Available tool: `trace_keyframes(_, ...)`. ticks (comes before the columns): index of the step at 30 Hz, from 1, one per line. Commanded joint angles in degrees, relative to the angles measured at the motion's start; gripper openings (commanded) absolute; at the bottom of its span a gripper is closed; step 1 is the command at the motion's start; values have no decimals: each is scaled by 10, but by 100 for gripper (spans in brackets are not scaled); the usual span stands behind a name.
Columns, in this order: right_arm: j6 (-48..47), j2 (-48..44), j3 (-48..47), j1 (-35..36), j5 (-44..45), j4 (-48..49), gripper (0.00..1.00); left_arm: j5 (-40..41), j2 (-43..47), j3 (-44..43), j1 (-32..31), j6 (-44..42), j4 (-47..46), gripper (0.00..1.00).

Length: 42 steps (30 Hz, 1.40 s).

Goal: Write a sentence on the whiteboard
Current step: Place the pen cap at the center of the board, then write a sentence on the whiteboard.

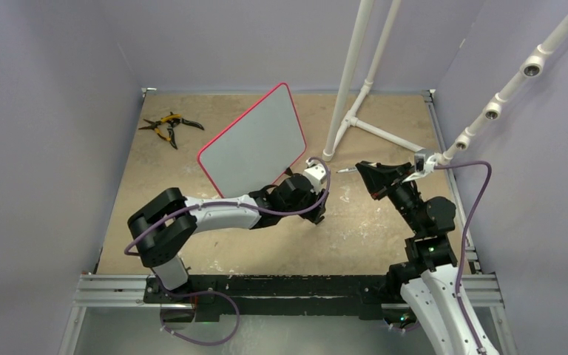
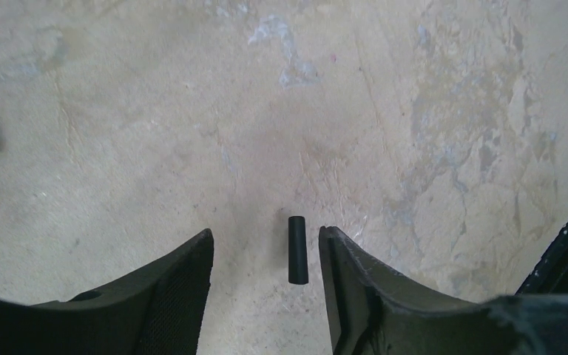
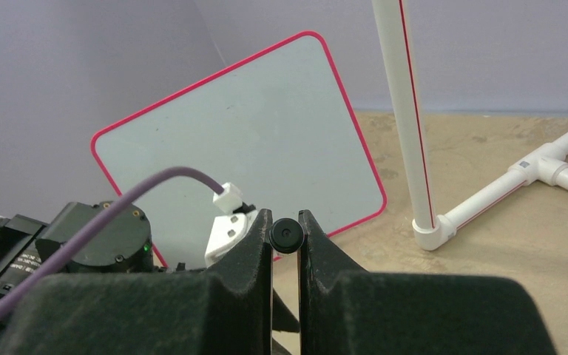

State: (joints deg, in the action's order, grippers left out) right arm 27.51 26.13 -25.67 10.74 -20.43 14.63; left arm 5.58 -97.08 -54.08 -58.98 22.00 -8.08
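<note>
The red-rimmed whiteboard (image 1: pixel 255 140) stands tilted at about 12 o'clock on the tan counter (image 1: pixel 140 177), its pale face turned toward the two arms. To the board's 3 o'clock, the right claw (image 3: pixel 286 220) is clenched on a marker (image 3: pixel 286 235), whose tip points toward 9 o'clock at the board's lower corner, near it but apart. At the board's 6 o'clock, the left claw (image 2: pixel 265 232) points down at the mottled counter with its fingers released. A short black cylinder (image 2: pixel 298 250) shows in the gap, nearer the finger at 3 o'clock and touching neither. Yellow-handled pliers (image 1: pixel 168 127) lie at 10 o'clock, and a white pipe stand (image 1: pixel 351 111) rises at 1 o'clock.
</note>
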Motion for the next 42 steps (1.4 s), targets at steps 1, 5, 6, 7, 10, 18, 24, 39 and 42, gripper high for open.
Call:
trace_keyframes(1,-7,-2,9,-1,-8,27,4,32,40,-49,8,-11,8,55)
trace_keyframes(5,-8,-5,20,-1,-20,43,5,52,105,-64,26,-36,55,58)
trace_keyframes(6,-7,-3,24,-1,-24,51,5,54,123,-69,33,-45,70,58)
trace_keyframes(7,-7,-1,28,-1,-32,61,5,53,140,-77,40,-54,89,58)
trace_keyframes(10,-1,17,39,-2,-61,104,4,47,181,-114,69,-69,167,59)
trace_keyframes(18,8,92,45,2,-164,211,0,-4,242,-237,175,-92,311,60)
trace_keyframes(24,-16,161,2,68,-148,231,0,-49,255,-290,316,-105,372,61)
trace_keyframes(39,11,395,-146,254,-93,380,0,-186,356,-146,452,-112,315,64)
trace_keyframes(42,13,431,-171,283,-73,400,0,-172,366,-118,465,-117,297,64)
